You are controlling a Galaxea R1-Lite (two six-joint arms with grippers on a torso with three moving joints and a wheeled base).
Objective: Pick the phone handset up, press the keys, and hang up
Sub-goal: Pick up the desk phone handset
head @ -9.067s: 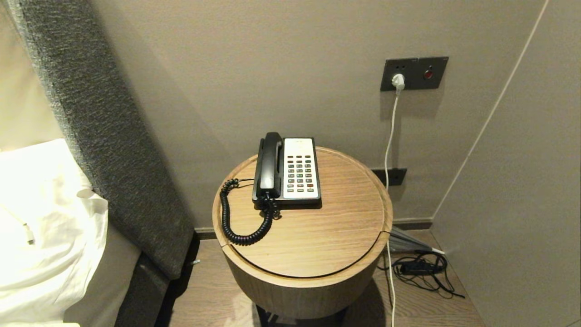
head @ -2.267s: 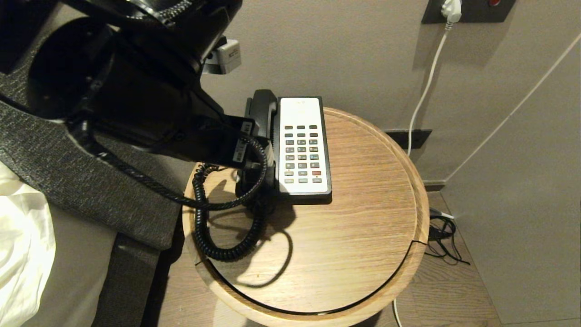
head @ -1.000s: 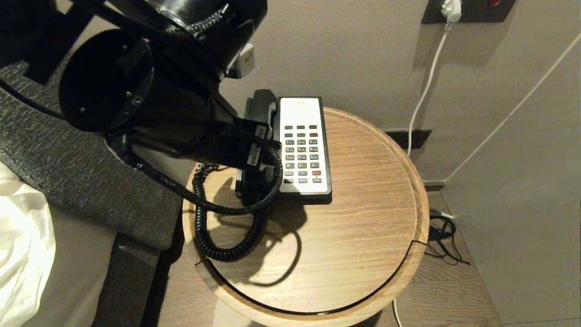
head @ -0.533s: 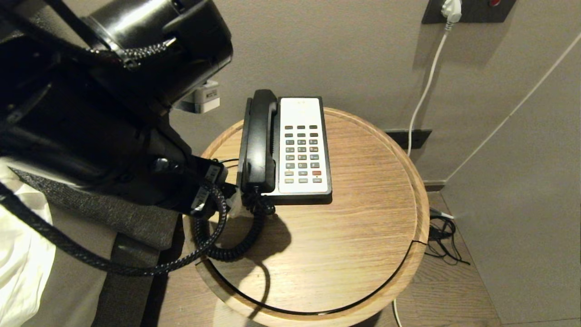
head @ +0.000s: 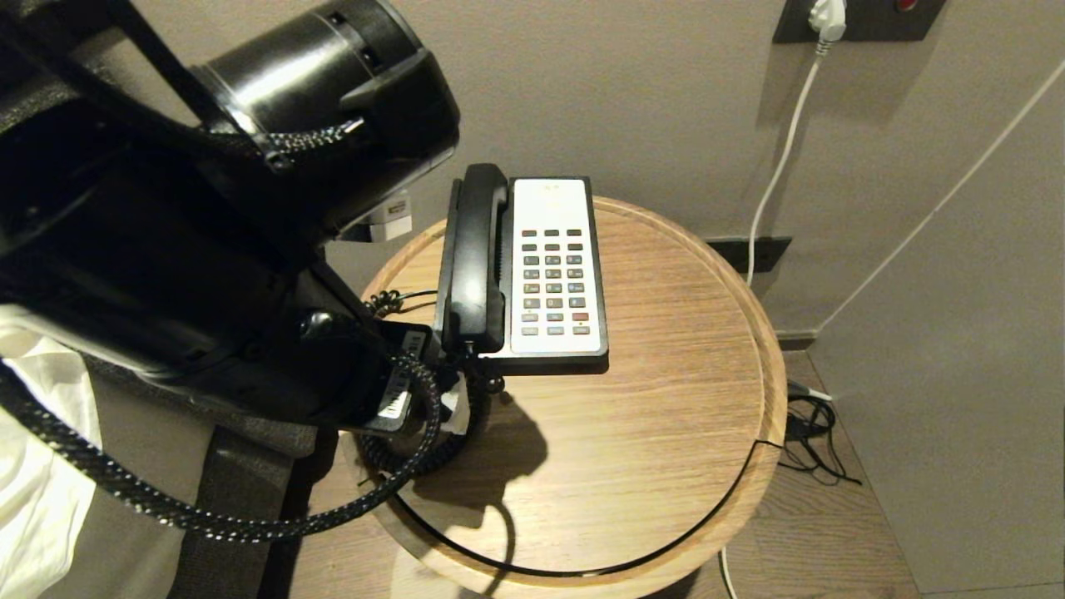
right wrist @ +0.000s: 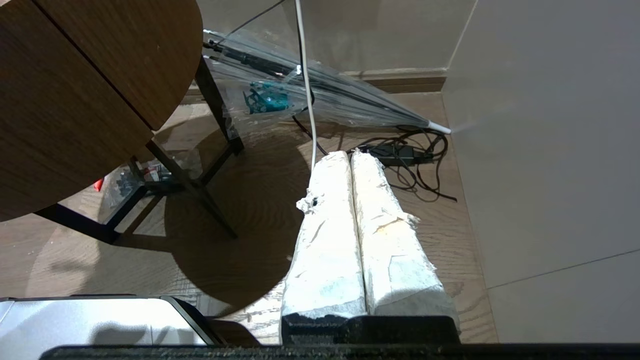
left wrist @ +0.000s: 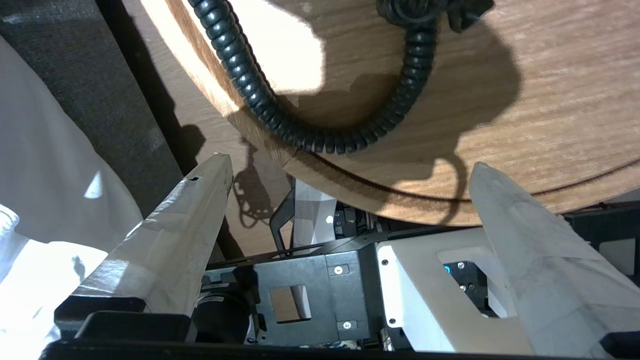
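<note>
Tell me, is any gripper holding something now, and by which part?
Nothing is held. The left gripper is open and empty near the round wooden table's edge. The right gripper is shut on nothing. The long black plastic phone handset lies on its base.

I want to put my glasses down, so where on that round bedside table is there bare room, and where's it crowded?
The free patch is the bare wood of the round table right of the phone base and in front of it, out to the rim. The left side is crowded: the handset, its coiled cord and the open left tool near the edge.
</note>
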